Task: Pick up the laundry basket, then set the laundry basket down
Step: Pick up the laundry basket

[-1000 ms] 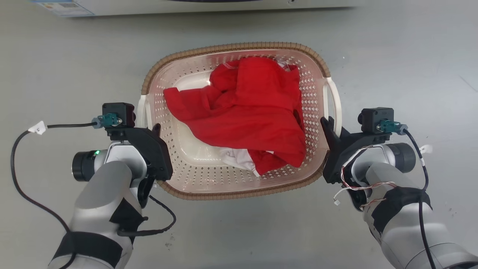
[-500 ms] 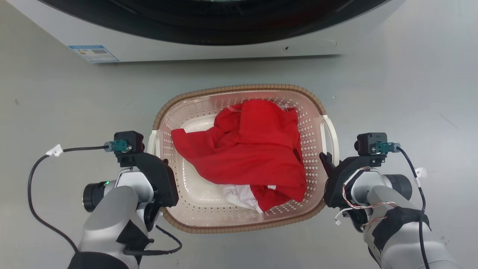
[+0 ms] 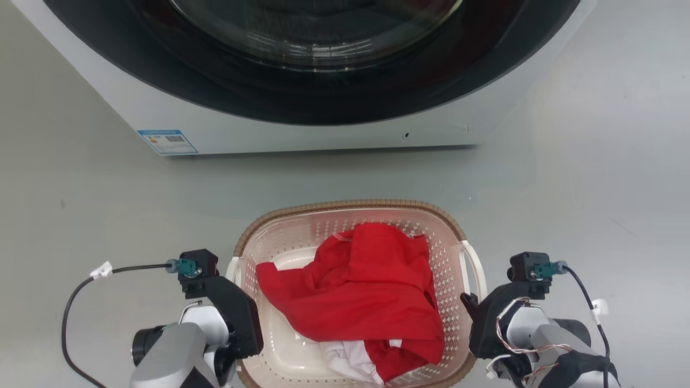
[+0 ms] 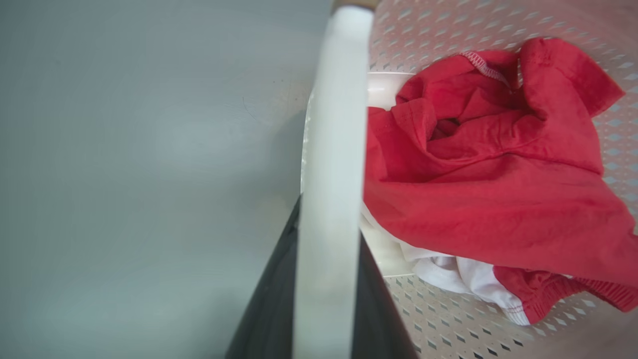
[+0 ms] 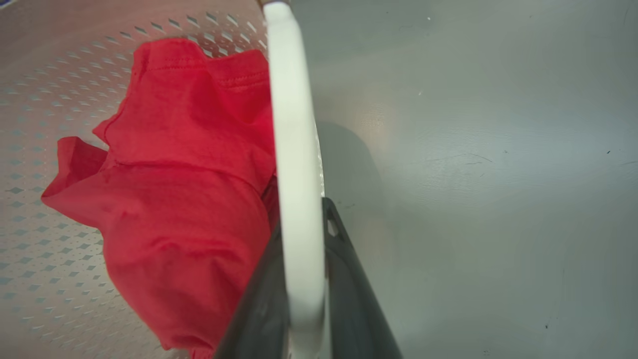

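Note:
The laundry basket (image 3: 350, 206), pale perforated plastic with a brown woven rim, sits low in the head view with a red garment (image 3: 356, 285) and a white cloth (image 3: 350, 362) inside. My left gripper (image 3: 237, 302) is shut on the basket's left white handle (image 4: 329, 149), and its dark fingers (image 4: 269, 299) flank the bar in the left wrist view. My right gripper (image 3: 471, 304) is shut on the right white handle (image 5: 294, 149), with its fingers (image 5: 349, 279) on either side. The basket is lifted off the floor.
A white washing machine (image 3: 302, 134) with a dark round door (image 3: 318, 59) stands just beyond the basket. Grey floor (image 3: 582, 178) spreads to both sides. Cables loop from both wrists.
The head camera has tilted up, so the washing machine has come into view and the basket and arms sit lower. Both grippers stay clamped on the handles.

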